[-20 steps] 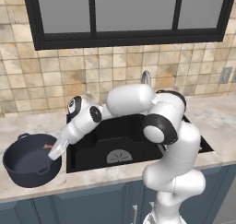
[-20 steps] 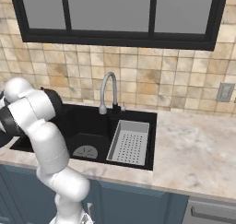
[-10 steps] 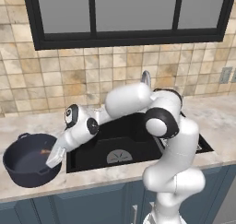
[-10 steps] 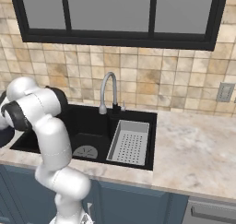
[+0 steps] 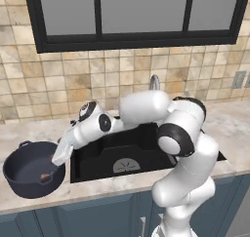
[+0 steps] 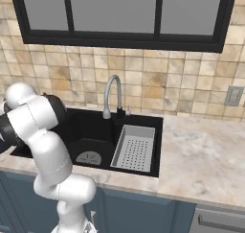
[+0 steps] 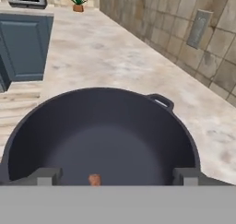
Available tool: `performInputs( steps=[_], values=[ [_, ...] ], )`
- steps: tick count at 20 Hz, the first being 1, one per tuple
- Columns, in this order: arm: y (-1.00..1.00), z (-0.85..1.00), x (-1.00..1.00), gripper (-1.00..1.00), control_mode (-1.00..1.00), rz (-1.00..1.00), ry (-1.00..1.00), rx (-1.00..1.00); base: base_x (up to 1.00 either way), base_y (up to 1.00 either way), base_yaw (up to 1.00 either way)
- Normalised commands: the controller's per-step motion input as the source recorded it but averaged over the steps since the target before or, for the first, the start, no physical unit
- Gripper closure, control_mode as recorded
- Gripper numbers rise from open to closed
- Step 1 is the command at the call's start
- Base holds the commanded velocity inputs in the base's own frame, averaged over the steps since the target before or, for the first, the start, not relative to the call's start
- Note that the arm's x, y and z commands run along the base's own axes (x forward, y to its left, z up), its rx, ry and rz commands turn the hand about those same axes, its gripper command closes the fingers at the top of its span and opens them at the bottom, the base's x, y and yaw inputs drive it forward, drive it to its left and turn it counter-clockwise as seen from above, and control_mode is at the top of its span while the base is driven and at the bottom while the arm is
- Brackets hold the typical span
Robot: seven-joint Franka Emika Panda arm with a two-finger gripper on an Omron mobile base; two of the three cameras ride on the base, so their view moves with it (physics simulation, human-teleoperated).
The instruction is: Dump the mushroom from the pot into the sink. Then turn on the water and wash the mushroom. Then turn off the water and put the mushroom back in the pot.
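The dark navy pot (image 5: pixel 27 171) stands on the counter left of the black sink (image 5: pixel 128 150). The mushroom (image 5: pixel 45 176), a tiny orange-brown lump, lies on the pot's floor near its right wall. My gripper (image 5: pixel 59 155) hangs over the pot's right rim, tilted down into it. In the hand view the pot (image 7: pixel 115 126) spreads wide below, and the mushroom (image 7: pixel 94 179) rests on its bottom between my fingertips (image 7: pixel 46 176), free of both. The gripper (image 7: pixel 115 177) is open, with its jaws far apart. The sink (image 6: pixel 91 133) also shows in the right base view.
A curved grey faucet (image 6: pixel 113 95) rises behind the sink, with a grey perforated strainer tray (image 6: pixel 135 148) in the basin's right half. A round drain (image 5: pixel 126 166) sits in the basin floor. A tiled wall backs the counter (image 7: pixel 115 57), which runs on past the pot.
The jaws have spread from nearly shut to wide open, and the mushroom has dropped from them onto the pot's floor. The arm has drawn back a little to the right.
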Motion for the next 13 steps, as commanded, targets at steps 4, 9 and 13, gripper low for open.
performInputs(
  steps=[4,9,13],
  values=[
    [-0.02,1.00,0.04,-1.00,-1.00,0.01,-0.01,-0.04,0.00,0.00,0.00],
    [-0.30,1.00,0.00,-1.00,-1.00,-0.16,0.05,-0.13,0.00,0.00,0.00],
    [-0.52,1.00,0.00,-1.00,-1.00,-0.24,0.19,-0.03,0.00,0.00,0.00]
  ],
)
